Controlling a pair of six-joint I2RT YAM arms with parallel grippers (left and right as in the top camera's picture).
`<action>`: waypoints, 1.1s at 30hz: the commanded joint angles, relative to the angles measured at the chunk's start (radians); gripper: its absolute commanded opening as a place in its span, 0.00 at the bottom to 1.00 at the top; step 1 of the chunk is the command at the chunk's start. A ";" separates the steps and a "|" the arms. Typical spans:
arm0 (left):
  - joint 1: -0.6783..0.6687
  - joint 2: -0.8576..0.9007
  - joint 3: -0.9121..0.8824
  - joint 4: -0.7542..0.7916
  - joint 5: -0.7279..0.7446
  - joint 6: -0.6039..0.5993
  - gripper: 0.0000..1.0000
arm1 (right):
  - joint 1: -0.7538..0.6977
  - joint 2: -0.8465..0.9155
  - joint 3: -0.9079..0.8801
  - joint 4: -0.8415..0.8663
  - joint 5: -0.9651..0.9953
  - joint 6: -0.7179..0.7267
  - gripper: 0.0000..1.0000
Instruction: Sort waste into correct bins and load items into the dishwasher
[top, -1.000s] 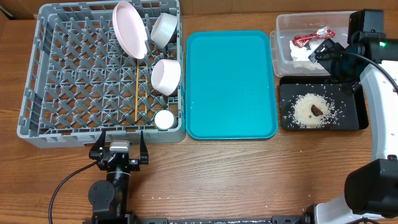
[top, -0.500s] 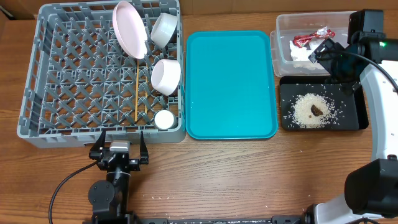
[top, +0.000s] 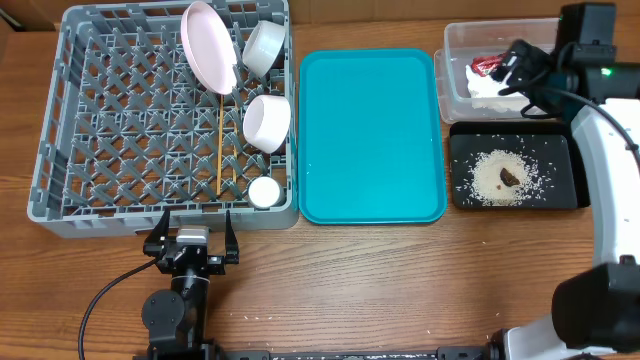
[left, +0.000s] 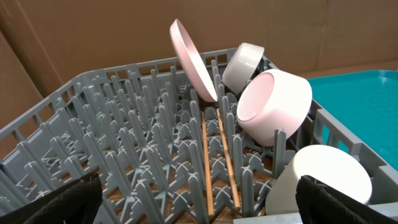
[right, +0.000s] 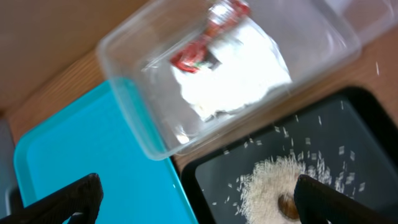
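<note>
1. The dish rack (top: 60, 120) was found unchanged from a second before. The plate (top: 207, 47), the bowls (top: 267, 122), the cup (top: 264, 192) and the chopsticks (top: 220, 150) were all seated in it, so the loading was judged complete.
2. Nothing was seen on the teal tray (top: 370, 140).
3. The one change was that the right gripper (top: 522, 68) had been shifted from the edge of the clear tub (top: 460, 40) to further over it. Its fingers were spread wide and nothing was clamped.
4. The left gripper (top: 193, 228) was left parked before the rack, fingers apart and empty.
5. The wrapper (right: 205, 43) and the napkin (right: 236, 81) were lying in the tub, and the rice (top: 495, 178) on the black tray. The sorting was therefore judged done.
</note>
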 joint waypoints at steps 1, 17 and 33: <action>0.010 -0.013 -0.007 0.003 0.000 0.018 1.00 | 0.056 -0.135 -0.003 0.013 0.017 -0.176 1.00; 0.010 -0.013 -0.007 0.003 0.000 0.018 1.00 | 0.061 -0.908 -0.898 0.533 -0.011 -0.188 1.00; 0.010 -0.013 -0.007 0.003 0.000 0.018 1.00 | 0.061 -1.657 -1.523 0.816 -0.048 -0.188 1.00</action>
